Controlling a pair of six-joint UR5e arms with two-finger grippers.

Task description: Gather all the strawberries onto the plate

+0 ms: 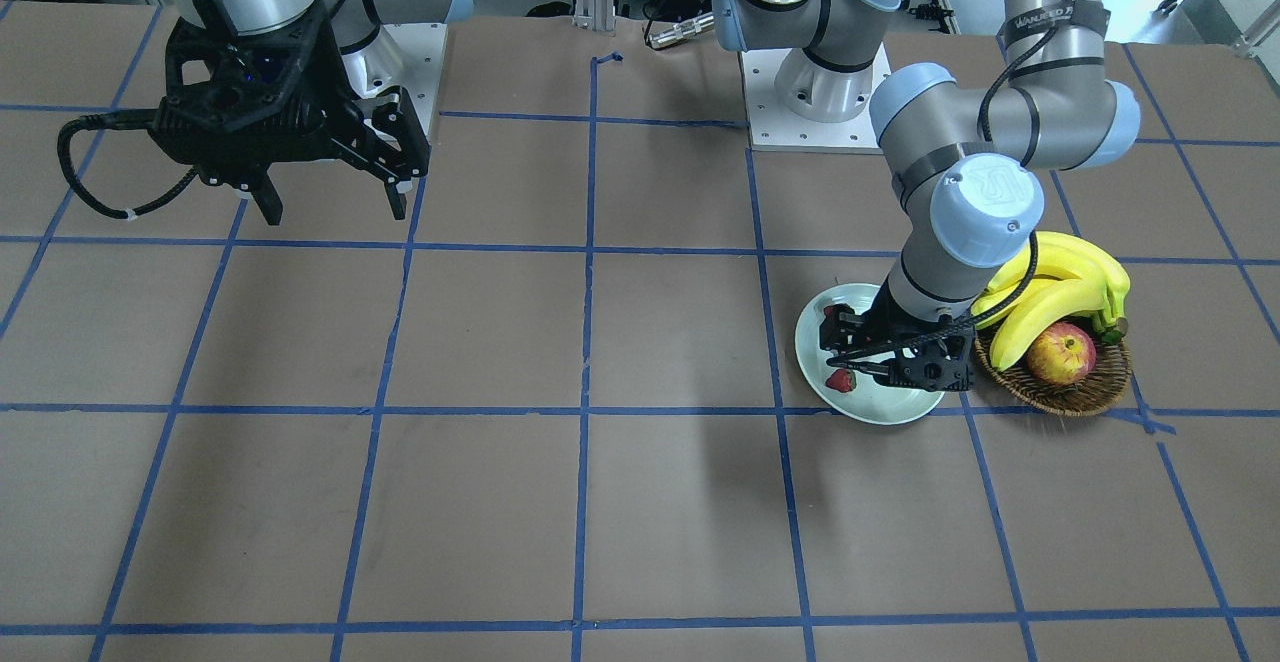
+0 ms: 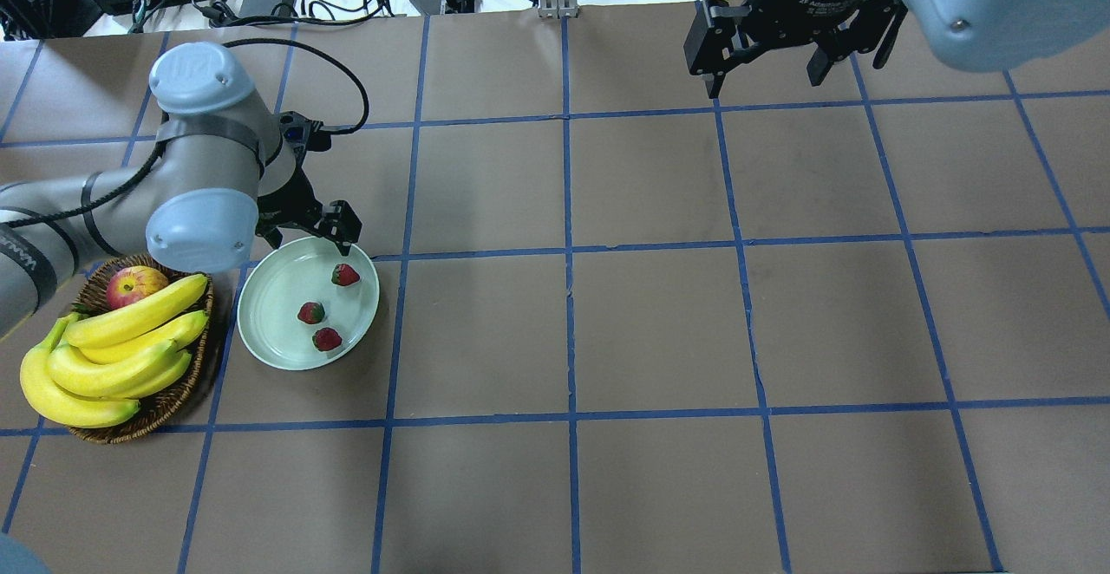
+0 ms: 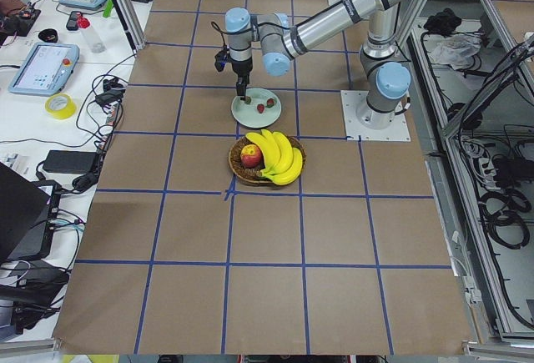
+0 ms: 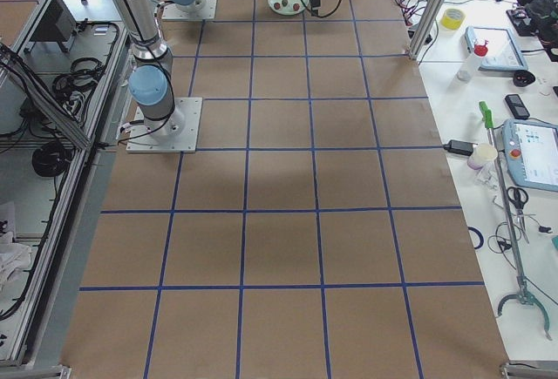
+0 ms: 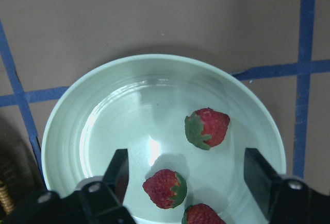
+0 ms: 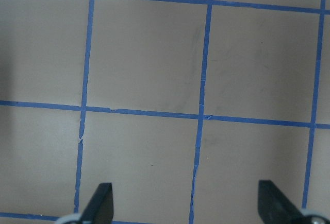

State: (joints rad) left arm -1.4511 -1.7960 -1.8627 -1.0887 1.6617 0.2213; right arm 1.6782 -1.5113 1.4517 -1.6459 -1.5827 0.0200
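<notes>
Three red strawberries (image 2: pixel 345 275), (image 2: pixel 310 312), (image 2: pixel 327 339) lie in the pale mint-green plate (image 2: pixel 277 305). The left wrist view shows them too (image 5: pixel 207 127), (image 5: pixel 165 188), (image 5: pixel 202 215), on the plate (image 5: pixel 113 126). My left gripper (image 2: pixel 303 231) hangs open and empty just above the plate's far part; its fingers (image 5: pixel 118 170) stand either side of the berries without touching them. In the front view it (image 1: pixel 835 347) is over the plate (image 1: pixel 880 404). My right gripper (image 2: pixel 767 80) is open and empty, high above the far right of the table (image 6: pixel 188 206).
A brown wicker basket (image 2: pixel 165 401) stands right beside the plate on its left, holding yellow bananas (image 2: pixel 121 348) and a red-yellow apple (image 2: pixel 134 285). The table is brown with a blue tape grid. Cables and devices lie beyond its far edge.
</notes>
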